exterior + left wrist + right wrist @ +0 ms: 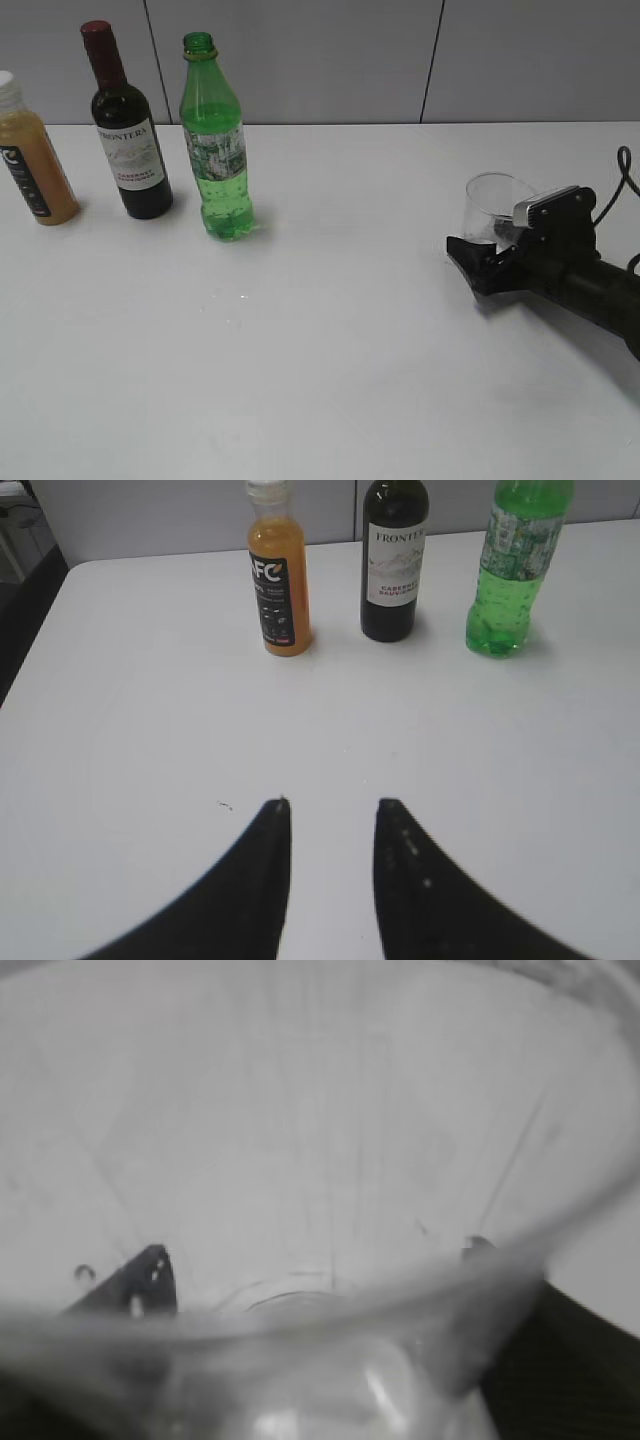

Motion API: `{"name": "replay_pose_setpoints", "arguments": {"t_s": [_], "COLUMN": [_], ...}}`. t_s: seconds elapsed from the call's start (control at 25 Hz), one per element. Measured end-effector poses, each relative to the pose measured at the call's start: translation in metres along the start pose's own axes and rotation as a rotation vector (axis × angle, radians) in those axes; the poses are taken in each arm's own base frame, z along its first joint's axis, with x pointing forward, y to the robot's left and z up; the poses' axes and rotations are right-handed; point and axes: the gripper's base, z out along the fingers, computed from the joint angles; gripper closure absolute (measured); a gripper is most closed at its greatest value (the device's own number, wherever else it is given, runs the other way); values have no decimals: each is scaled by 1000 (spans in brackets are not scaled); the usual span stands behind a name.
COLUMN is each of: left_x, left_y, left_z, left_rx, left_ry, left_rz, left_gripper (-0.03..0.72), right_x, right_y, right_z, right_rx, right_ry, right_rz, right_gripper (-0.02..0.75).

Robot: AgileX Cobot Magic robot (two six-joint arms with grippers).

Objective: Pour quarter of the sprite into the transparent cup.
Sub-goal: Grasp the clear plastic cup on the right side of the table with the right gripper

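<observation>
So the sprite (pixel 217 150) is standing upright at the back of the white tabletop (pixel 320 350), cap on, with green liquid in the lower part. It's well away from the right end effector (pixel 478 262), far off to that one's left across the bare middle, and it sits ahead and to the right of the left end effector (pixel 333 815) in that arm's wrist view.

The transparent cup (pixel 492 208) is the close one: it stands upright right at the right end effector, between the spread fingers. The wrist camera there is basically staring through the cup wall, with one dark fingertip (pixel 135 1282) showing on each side. Jaws are spread wide around it; can't tell if they actually touch the plastic.

The left end effector is only partly open, a narrow gap, nothing between its fingers, hovering over bare tabletop.

Next to the sprite there's a dark wine bottle (pixel 128 130) with a red top, and further out an orange juice bottle (pixel 32 155).
</observation>
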Motion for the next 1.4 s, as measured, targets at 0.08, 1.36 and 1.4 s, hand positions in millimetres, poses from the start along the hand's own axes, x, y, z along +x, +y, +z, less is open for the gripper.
{"name": "replay_pose_setpoints", "arguments": {"t_s": [0.08, 1.36, 1.4], "left_x": [0, 0, 0], "left_y": [0, 0, 0], "left_z": [0, 0, 0], "left_rx": [0, 0, 0], "left_ry": [0, 0, 0], "left_rz": [0, 0, 0], "left_gripper": [460, 460, 460], "right_x": [3, -30, -36], "right_y": [0, -2, -1], "right_z": [2, 8, 7], "right_rx": [-8, -44, -56], "right_ry": [6, -94, -110], "right_rz": [0, -74, -86], "right_gripper": [60, 211, 213]}}
